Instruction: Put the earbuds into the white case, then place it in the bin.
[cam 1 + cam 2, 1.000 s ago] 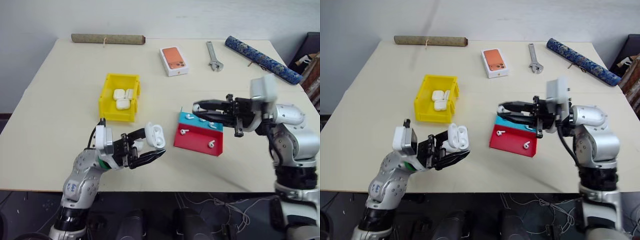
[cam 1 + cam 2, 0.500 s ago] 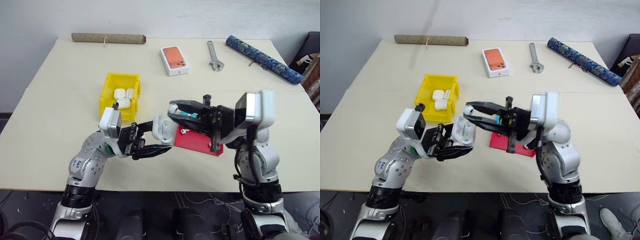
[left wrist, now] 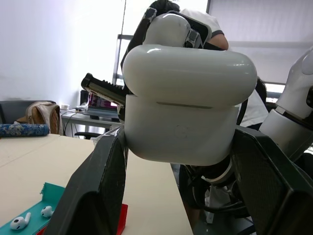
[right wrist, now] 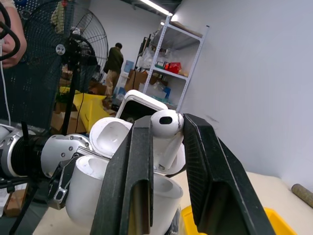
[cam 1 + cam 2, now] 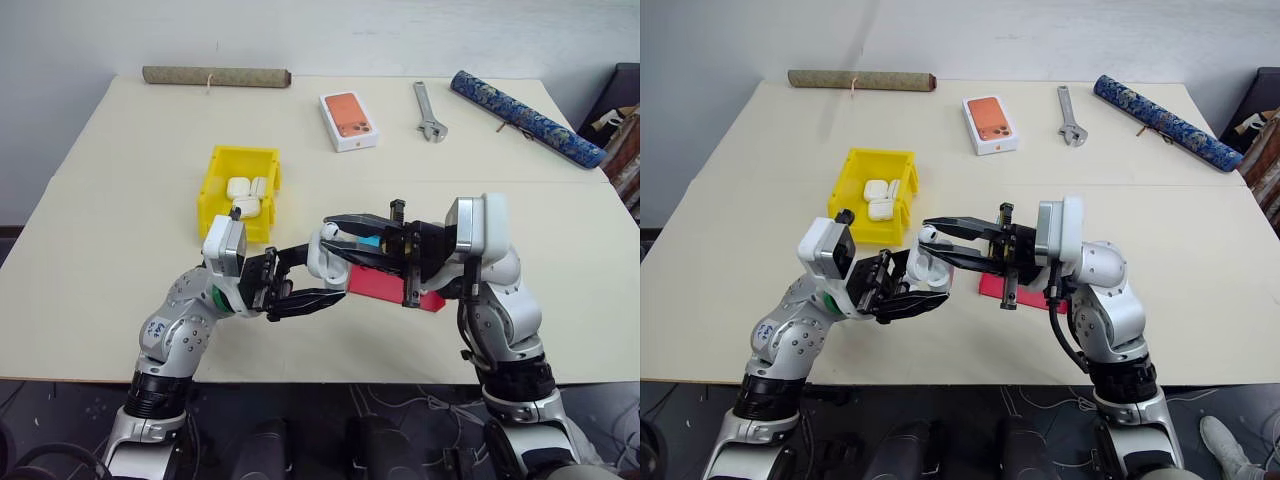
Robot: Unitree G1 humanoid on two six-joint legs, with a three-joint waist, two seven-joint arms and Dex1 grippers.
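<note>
Glossy white case between black fingers — a white earbud pinched in the other black pair. Bright yellow bin holds more white cases. Red-and-teal tray on the pale cream table. At the far edge — orange-topped white box, silver wrench, blue patterned roll, olive-brown roll.

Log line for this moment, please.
left gripper: shut on open white case | right gripper: shut on earbud, above case | bin: holds closed cases
</note>
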